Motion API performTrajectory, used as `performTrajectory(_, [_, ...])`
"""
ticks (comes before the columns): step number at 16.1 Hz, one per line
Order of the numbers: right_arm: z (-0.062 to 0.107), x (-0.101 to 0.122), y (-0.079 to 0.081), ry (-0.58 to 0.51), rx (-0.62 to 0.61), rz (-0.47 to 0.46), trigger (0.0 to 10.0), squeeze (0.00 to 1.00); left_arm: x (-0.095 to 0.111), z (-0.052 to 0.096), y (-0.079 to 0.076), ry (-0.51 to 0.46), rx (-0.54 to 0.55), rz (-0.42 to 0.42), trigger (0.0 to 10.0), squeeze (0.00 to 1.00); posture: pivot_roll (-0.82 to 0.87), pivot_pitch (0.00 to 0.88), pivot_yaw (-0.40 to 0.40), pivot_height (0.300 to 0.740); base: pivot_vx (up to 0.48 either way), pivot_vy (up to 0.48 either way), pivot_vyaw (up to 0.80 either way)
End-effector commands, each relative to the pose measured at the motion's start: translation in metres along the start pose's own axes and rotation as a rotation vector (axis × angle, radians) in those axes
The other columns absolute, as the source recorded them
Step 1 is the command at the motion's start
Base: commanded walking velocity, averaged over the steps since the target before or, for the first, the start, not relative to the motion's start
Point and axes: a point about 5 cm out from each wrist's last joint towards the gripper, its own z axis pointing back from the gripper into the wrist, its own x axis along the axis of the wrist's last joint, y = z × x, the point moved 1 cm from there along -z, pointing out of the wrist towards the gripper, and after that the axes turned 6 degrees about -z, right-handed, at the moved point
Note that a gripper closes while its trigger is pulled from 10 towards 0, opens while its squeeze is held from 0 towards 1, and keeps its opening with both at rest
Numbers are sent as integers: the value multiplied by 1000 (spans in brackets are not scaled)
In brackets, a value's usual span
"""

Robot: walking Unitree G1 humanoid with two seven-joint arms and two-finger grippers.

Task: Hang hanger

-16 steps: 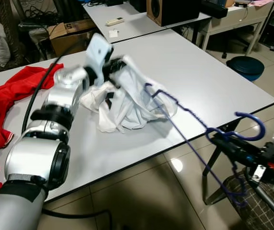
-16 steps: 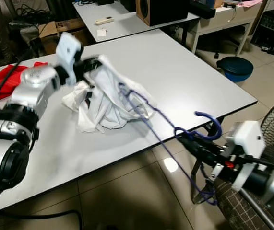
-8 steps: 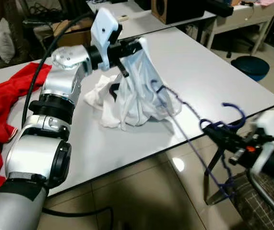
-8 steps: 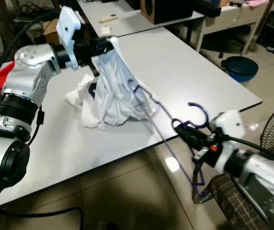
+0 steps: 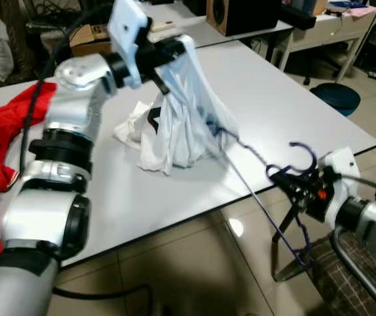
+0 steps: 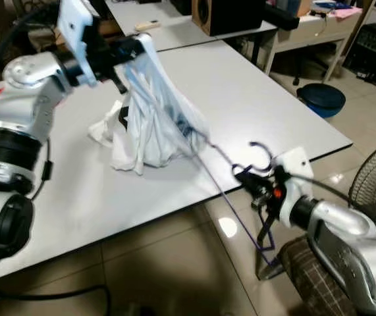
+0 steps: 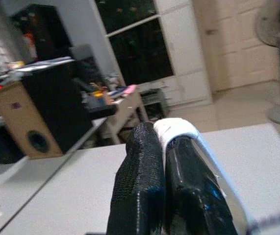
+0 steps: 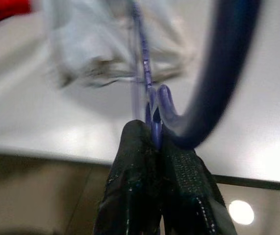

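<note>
Left gripper (image 5: 174, 49) pinches crumpled white cloth (image 5: 181, 125) — right gripper (image 5: 292, 186) clamps thin blue wire hanger (image 5: 267, 191)

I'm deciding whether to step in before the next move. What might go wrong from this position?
1. The left pincer lifts the white shirt by a small fold; the fabric may slip out.
2. The right pincer pinches the blue hanger only at its hook's base, beyond the white table edge; the long frame may twist or drop.
3. One hanger end sits inside the shirt, so pulling may snag or drag the cloth.
</note>
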Motion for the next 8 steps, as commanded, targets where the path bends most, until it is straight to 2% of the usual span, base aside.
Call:
performTrajectory(1, [1, 11, -19, -51, -122, -30, 10000, 0, 4, 5, 10, 11, 47, -32, 0, 0, -57, 0, 37, 740, 0, 0, 0])
performTrajectory(2, [0, 19, -24, -96, -146, -48, 10000, 0, 3, 7, 12, 19, 59, -38, 0, 0, -56, 0, 37, 740, 0, 0, 0])
performTrajectory(3, [-3, 45, -38, -224, -209, -102, 10000, 0, -1, 12, 21, 59, 134, -81, 0, 0, -57, 0, 37, 740, 0, 0, 0])
performTrajectory(4, [-1, 72, -44, -351, -228, -82, 10000, 0, 3, 14, 32, 72, 224, -152, 0, 0, -55, 0, 33, 740, 0, 0, 0])
performTrajectory(5, [0, 78, -44, -383, -223, -72, 10000, 0, 5, 15, 34, 68, 245, -167, 0, 0, -55, 0, 33, 740, 0, 0, 0])
performTrajectory(6, [10, 107, -42, -542, -198, -96, 10000, 0, 25, 17, 47, -31, 359, -198, 0, 0, -55, 0, 30, 740, 0, 0, 0])
performTrajectory(7, [15, 119, -40, -616, -183, -118, 10000, 0, 34, 18, 52, -83, 408, -202, 0, 0, -56, 0, 30, 740, 0, 0, 0])
performTrajectory(8, [26, 138, -34, -716, -140, -130, 10000, 0, 53, 23, 62, -188, 483, -197, 0, 0, -60, 0, 33, 740, 0, 0, 0])
